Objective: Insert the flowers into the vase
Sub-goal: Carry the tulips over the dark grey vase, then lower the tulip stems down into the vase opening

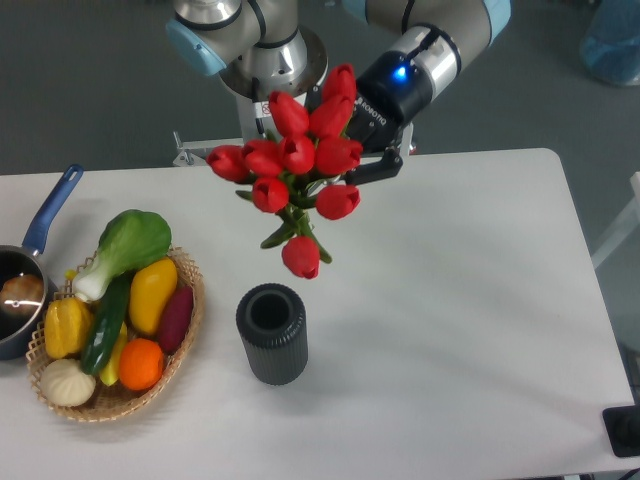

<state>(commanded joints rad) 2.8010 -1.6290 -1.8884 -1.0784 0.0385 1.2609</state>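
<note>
Hand (352, 135) clamped on the flowers (296, 170), carried in the air above and behind the vase (271, 332).
The stems point toward the vase with the blooms up in the hand; lowered off-centre, stems would hit the rim and could tip the vase on the table (480, 330).

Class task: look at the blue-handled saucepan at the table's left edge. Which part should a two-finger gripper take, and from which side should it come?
Probably the blue handle of the saucepan, from above, fingers across its width. It is a narrow bar angling up and away from the bowl; the wicker basket crowds the right side.
</note>
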